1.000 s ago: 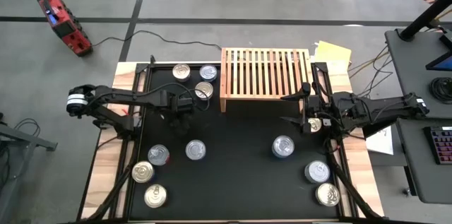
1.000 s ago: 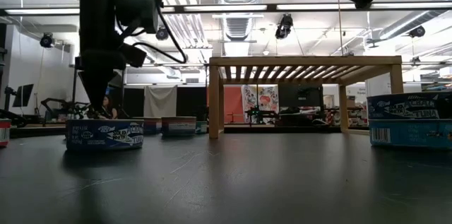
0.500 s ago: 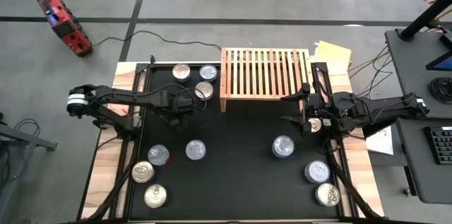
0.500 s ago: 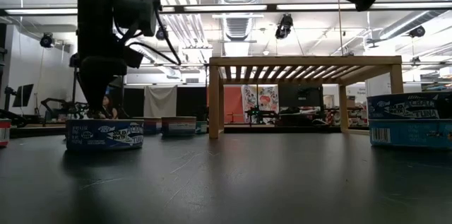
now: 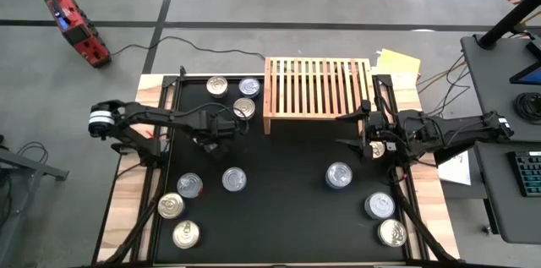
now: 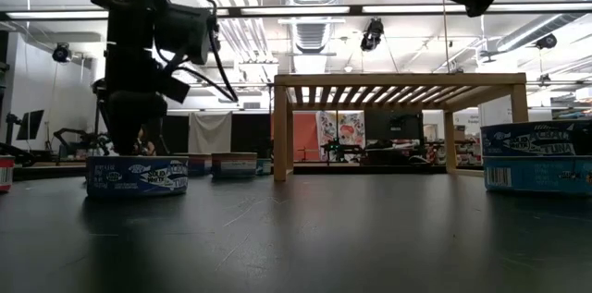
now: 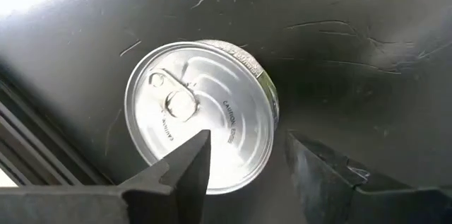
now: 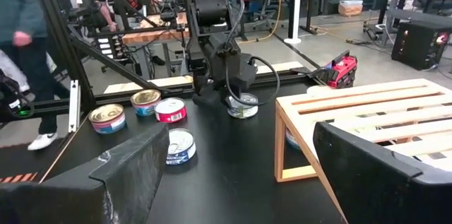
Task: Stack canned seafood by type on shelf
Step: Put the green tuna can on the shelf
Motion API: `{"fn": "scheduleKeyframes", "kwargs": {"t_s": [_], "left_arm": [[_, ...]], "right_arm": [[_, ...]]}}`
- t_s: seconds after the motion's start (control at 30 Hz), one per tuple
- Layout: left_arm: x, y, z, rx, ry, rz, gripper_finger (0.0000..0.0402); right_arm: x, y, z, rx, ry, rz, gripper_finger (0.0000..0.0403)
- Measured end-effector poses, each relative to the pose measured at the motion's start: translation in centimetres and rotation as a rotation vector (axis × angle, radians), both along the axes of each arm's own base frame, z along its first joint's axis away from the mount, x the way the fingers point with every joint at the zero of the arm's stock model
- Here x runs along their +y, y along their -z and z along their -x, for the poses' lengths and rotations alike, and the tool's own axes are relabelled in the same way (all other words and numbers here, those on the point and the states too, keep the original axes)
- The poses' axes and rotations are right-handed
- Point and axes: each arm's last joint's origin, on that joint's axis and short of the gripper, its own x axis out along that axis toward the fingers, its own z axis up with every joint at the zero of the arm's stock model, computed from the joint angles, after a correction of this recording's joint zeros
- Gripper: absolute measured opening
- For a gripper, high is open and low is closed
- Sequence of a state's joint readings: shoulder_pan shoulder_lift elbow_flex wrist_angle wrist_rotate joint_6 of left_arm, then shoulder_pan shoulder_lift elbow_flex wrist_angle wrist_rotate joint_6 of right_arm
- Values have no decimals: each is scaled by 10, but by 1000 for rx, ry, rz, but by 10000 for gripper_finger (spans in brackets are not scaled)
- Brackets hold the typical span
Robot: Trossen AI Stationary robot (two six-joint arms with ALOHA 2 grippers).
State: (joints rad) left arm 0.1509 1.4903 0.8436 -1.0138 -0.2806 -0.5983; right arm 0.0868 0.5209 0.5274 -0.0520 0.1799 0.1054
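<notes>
From above, the left gripper (image 5: 221, 124) hangs over the black mat (image 5: 287, 192), just beside the tin (image 5: 244, 108) near the wooden shelf (image 5: 317, 87); the right gripper (image 5: 365, 129) waits farther away, wide open. In the left wrist view, another tin (image 7: 201, 121) lies directly under the parted fingers (image 7: 185, 171) (round, so no long axis), not held. The left arm is nearer.

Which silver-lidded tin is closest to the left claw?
The silver-lidded round tin out on the mat towards the left rail; the left claw hangs right over it, unlike those farther back by the shelf.
</notes>
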Motion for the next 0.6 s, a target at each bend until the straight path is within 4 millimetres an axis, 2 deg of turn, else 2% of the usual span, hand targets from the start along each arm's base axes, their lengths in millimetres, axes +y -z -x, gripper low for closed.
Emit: {"fn": "scheduleKeyframes", "kwargs": {"t_s": [0.37, 0.6], "left_arm": [[2, 17, -8, 56, 16, -3, 148], [2, 23, -10, 92, 20, -7, 114]], "right_arm": [[0, 0, 0, 5, 0, 1, 343], [0, 1, 0, 5, 0, 1, 343]]}}
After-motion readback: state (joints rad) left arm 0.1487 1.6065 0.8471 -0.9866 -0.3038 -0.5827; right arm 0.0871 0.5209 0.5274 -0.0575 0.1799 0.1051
